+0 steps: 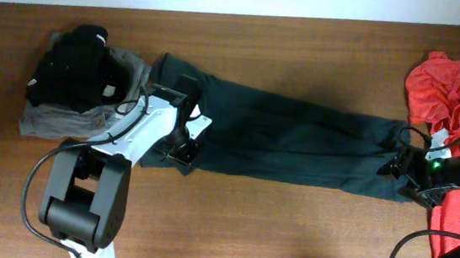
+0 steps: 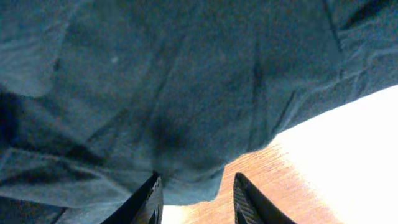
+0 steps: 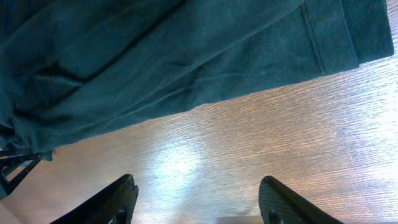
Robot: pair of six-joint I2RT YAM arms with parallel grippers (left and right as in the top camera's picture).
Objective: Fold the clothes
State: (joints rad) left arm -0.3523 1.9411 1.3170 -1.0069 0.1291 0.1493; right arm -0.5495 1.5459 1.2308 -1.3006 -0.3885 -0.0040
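Observation:
A very dark greenish garment (image 1: 297,135) lies stretched in a long band across the middle of the wooden table (image 1: 271,235); no white letters show. My left gripper (image 1: 184,147) sits at its left end. In the left wrist view the fingers (image 2: 196,186) are apart, with a lobe of the garment's edge (image 2: 186,81) hanging at their tips. My right gripper (image 1: 404,167) is at the garment's right end. In the right wrist view its fingers (image 3: 198,190) are wide open and empty over bare wood, with the garment's hem (image 3: 155,56) just beyond them.
A black garment (image 1: 71,63) lies on a grey one (image 1: 53,120) at the far left. A red garment (image 1: 441,86) lies at the back right, and more red fabric (image 1: 458,219) lies under the right arm.

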